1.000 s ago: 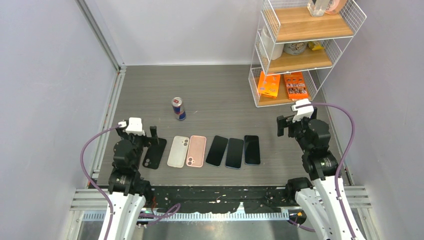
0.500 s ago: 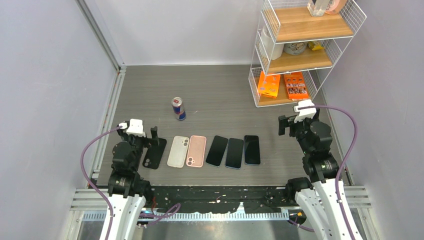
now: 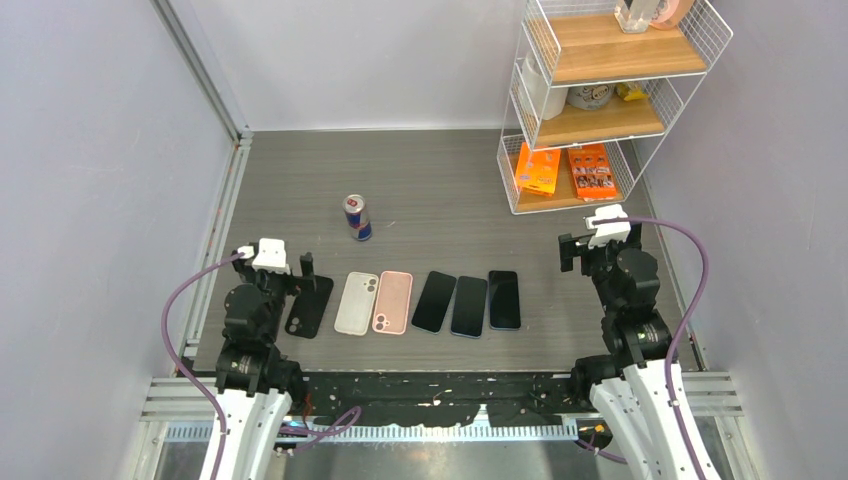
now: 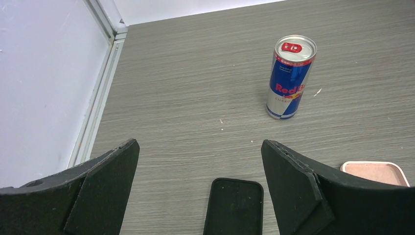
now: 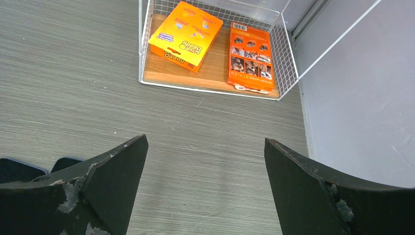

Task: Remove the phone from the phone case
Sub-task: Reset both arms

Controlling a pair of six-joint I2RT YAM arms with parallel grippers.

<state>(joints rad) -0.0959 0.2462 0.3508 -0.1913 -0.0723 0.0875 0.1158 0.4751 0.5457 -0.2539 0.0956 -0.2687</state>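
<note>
Three dark-screened phones (image 3: 469, 306) lie flat, side by side, mid-table. To their left are a pink case (image 3: 393, 302), a whitish case (image 3: 357, 302) and a black case (image 3: 311, 307). The left gripper (image 4: 199, 147) has its jaws spread wide above the black case. The right gripper (image 5: 205, 142) is spread too and holds nothing.

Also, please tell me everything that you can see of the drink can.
The can is slim and tall, metal by its look, blue and silver with red lettering. Its silver top carries a red tab, seemingly unopened. It stands upright on the grey table, beyond the black case, apart from it. Only the table touches it.
</note>
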